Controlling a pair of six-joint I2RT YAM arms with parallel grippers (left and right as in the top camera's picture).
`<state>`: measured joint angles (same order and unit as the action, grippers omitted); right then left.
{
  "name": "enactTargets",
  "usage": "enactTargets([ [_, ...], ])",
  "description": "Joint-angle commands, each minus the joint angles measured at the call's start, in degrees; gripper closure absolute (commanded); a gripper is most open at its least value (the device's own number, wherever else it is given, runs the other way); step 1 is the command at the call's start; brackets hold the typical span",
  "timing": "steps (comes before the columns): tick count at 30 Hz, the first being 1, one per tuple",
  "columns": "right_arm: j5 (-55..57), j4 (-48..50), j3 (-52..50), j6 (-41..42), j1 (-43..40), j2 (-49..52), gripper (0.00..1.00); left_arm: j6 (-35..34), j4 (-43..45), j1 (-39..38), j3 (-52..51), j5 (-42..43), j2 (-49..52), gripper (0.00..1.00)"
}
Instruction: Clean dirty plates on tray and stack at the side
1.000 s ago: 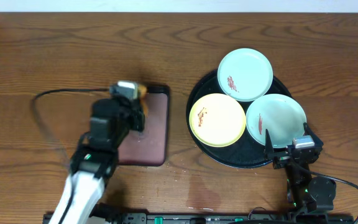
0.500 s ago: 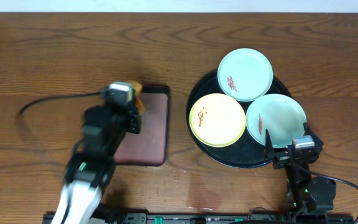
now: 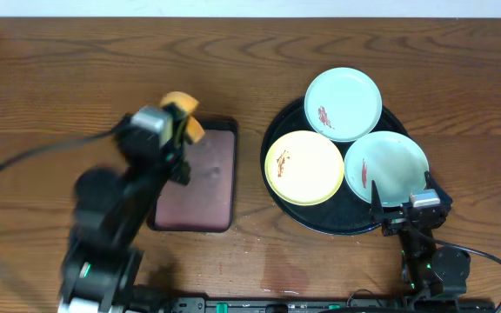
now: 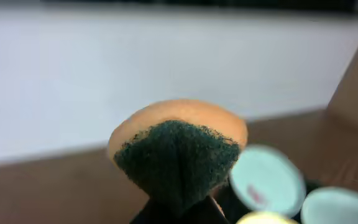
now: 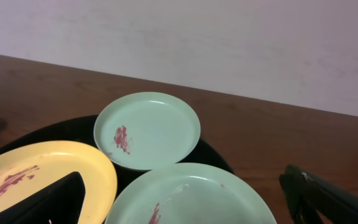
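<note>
Dark-brown wood-grain tabletop (image 3: 59, 69) carries the round black tray (image 3: 333, 222) at right. On it lie three smeared plates: the yellow plate (image 3: 304, 168) at left, one mint plate (image 3: 386, 168) touching it at right, and another mint plate (image 3: 344, 104) overhanging the far rim. The right gripper (image 3: 404, 202) hovers at the near mint plate's edge, jaws spread wide and holding nothing. The left gripper (image 3: 177, 135) is clamped on an orange-and-green sponge (image 4: 178, 155) above the maroon tray's (image 3: 207, 191) far edge. A strip of bare wood separates the two trays.

Three plates (image 3: 304, 167) in round tray (image 3: 337, 228) — right of rectangular tray (image 3: 203, 187); sponge (image 3: 183, 109) over its far-left corner.
</note>
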<state>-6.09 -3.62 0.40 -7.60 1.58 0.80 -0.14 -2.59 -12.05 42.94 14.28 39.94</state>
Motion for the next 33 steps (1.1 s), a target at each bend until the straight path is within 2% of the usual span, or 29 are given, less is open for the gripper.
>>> enactTargets([
  [1,0.22,-0.2,-0.07,-0.39,0.55,-0.04,0.01,0.35,-2.29,0.11,-0.04,1.11,-4.68,0.93],
  [4,0.24,-0.22,-0.07,-0.39,0.55,-0.04,0.01,0.37,-6.05,0.11,-1.36,-2.89,-3.48,0.93],
  [8,0.24,-0.22,-0.07,-0.39,0.55,-0.04,0.01,0.35,-6.01,0.11,-6.97,-10.73,6.21,0.93],
  [12,0.22,-0.22,-0.07,-0.39,0.55,-0.04,0.01,0.35,-1.38,0.09,-9.07,-10.62,21.03,0.93],
  [14,0.22,-0.22,-0.07,-0.39,0.55,-0.04,0.01,0.35,-1.62,0.09,-7.15,-10.43,24.02,0.93],
  [16,0.22,-0.22,-0.07,-0.39,0.55,-0.04,0.01,0.33,-1.62,0.09,-5.07,-9.09,23.26,0.93],
  [20,0.24,-0.2,-0.07,-0.39,0.55,-0.02,0.01,0.31,-1.51,0.09,-1.97,-3.54,14.75,0.93],
  [26,0.22,-0.22,-0.07,-0.39,0.55,-0.04,0.01,0.33,-2.4,0.09,-1.81,-3.17,2.25,0.93],
  [29,0.22,-0.22,-0.07,-0.39,0.55,-0.04,0.01,0.35,-5.16,0.09,-1.88,-3.8,1.2,0.93],
  [33,0.22,-0.22,-0.07,-0.39,0.55,-0.04,0.01,0.33,-6.78,0.09,-4.02,-9.73,5.99,0.93],
])
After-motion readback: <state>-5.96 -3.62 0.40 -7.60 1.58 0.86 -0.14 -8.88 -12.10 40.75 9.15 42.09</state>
